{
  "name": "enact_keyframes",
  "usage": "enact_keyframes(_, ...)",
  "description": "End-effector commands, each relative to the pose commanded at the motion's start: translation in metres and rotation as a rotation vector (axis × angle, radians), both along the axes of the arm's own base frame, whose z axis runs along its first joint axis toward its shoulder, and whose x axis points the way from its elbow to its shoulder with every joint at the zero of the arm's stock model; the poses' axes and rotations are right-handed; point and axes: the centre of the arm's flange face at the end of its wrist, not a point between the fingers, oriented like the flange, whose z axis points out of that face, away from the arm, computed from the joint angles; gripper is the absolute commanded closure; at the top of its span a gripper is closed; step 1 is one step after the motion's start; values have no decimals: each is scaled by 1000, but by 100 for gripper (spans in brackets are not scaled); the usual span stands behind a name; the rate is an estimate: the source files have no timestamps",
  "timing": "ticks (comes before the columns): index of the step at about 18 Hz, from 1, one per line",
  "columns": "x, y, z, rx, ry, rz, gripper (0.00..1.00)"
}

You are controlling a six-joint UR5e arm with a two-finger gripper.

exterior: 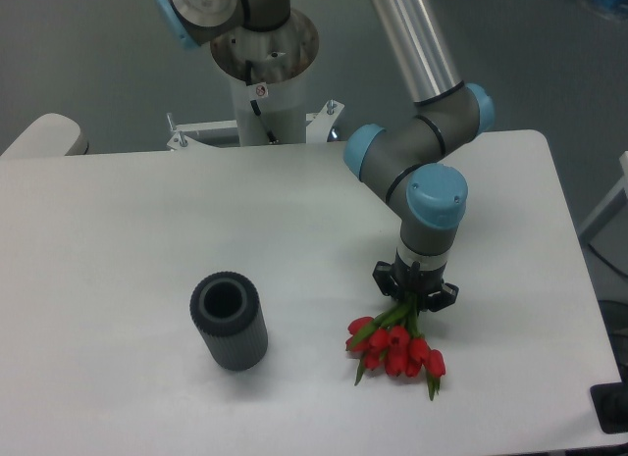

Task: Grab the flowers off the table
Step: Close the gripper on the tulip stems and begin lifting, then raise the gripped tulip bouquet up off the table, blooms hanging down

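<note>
Table (118, 240): white, flat, matte, with rounded corners; fills most of the view from the left edge to the right.

Cylinder (228, 322): dark grey, ribbed on its outer wall, hollow, open end facing up and slightly toward the far side. Stands on the table in the near-left part of the scene, well apart from the flowers.

Robot base (265, 74): white post with a metal flange, at the far edge of the table, left of centre. A grey joint with a light-blue cap sits above it at the top of the view.

Arm (417, 54): silver tube running down from the top of the view toward the right, ending in grey joints with light-blue caps above the right half of the table. The last joint points straight down.

Gripper (412, 297): black, directly under the last joint, pointing down at the table. Its fingers are mostly hidden by its own body and by the green stems, so it cannot be told whether the jaws are wide, narrow or closed on the stems.

Flowers (394, 348): bunch of red tulips with green stems and leaves, on the near-right part of the table. The red heads fan out toward the near side; the stems run up to the far side and meet the gripper.
</note>
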Motion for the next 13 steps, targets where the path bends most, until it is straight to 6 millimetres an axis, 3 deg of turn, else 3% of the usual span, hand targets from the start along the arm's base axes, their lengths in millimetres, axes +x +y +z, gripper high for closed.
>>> enact_keyframes(3,-3,3,19,18,29,-3,67)
enact_keyframes(9,4,35,119,230,94,-64,67)
enact_keyframes(13,4,49,158,407,60,-99,67)
